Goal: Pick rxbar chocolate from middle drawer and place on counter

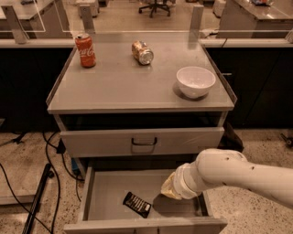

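The wide grey metal middle drawer (107,194) stands pulled out, exposing its floor for access from above. The dark-wrapped flat rectangular rxbar chocolate (137,204) lies near the drawer's front wall. The gripper (168,188) hangs over the drawer's right half, beside the bar. Whether it is open or closed cannot be told.

Speckled pale floor (256,141) all around the cabinet (142,141), with black cables (56,192) trailing just left of it. Behind it there's a long desk (27,43) with dark panels underneath, and an office chair (158,5) farther back.
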{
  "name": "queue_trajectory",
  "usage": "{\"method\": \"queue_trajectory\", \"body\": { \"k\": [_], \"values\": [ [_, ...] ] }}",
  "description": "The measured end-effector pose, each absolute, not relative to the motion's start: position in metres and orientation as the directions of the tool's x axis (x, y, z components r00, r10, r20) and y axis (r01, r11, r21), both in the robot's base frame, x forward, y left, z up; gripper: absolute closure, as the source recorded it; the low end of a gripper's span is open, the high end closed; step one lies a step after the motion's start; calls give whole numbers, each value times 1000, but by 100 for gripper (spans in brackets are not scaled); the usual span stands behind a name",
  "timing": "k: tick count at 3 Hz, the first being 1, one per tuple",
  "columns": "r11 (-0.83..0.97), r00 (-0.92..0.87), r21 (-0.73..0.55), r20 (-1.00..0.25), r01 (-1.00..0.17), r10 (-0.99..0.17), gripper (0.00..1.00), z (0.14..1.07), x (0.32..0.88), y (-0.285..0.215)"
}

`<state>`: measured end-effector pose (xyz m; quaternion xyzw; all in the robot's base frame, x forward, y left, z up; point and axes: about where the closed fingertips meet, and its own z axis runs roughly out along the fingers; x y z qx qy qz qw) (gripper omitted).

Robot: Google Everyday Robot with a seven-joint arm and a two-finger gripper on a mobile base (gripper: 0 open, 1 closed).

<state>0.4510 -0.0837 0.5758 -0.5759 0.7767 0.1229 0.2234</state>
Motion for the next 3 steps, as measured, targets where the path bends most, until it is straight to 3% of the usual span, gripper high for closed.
{"method": "queue_trajectory", "body": {
  "k": [3],
  "values": [
    [291, -197, -87, -549, -953, -812, 100, 536, 454, -61]
  ]
}}
